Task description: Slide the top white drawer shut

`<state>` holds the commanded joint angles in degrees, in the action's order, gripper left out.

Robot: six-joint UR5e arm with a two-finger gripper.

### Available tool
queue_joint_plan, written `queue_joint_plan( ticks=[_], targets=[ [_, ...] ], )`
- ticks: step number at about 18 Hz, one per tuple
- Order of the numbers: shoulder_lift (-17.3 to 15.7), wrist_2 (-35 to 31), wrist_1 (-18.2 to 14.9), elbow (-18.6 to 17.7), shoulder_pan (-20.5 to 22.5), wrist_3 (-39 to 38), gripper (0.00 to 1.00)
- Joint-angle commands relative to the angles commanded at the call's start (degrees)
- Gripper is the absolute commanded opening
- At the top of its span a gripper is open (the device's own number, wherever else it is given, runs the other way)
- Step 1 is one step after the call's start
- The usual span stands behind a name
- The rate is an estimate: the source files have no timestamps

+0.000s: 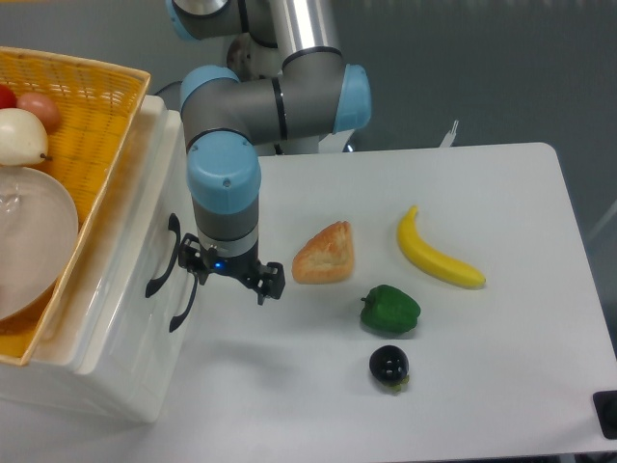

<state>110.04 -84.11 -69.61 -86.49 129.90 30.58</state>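
Observation:
The white cabinet (116, 318) stands at the left, seen from above. The top white drawer (145, 217) carries the upper black curved handle (160, 257). The lower drawer's handle (182, 301) shows just below and to the right of it. The top drawer's front looks about level with the cabinet front, and I cannot make out a gap. My gripper (231, 275) points down just right of the two handles. Its fingers are spread open and hold nothing. The left fingertip (196, 260) is close to the upper handle, and I cannot tell whether it touches.
A yellow wicker basket (96, 116) with fruit and a clear bowl sits on top of the cabinet. On the table to the right lie a piece of bread (325, 254), a banana (436, 253), a green pepper (390, 309) and a dark round fruit (388, 367).

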Motion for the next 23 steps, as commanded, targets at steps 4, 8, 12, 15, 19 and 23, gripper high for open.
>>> queue_joint_plan(
  ticks=[4, 8, 12, 15, 19, 23],
  targets=[
    [-0.17, -0.35, 0.09, 0.35, 1.93, 8.07, 1.0],
    [-3.24, -0.35, -0.44, 0.0, 5.8, 17.22, 1.0],
    [-4.04, -0.88, -0.7, -0.79, 7.29, 22.14, 1.0],
    [-5.09, -5.34, -1.75, -1.49, 8.44, 30.12, 1.0],
    [-8.34, -6.95, -2.63, -4.91, 13.52, 43.22, 1.0],
    [-9.49, -6.94, -2.72, -4.75, 15.56, 52.63, 1.0]
  ],
)
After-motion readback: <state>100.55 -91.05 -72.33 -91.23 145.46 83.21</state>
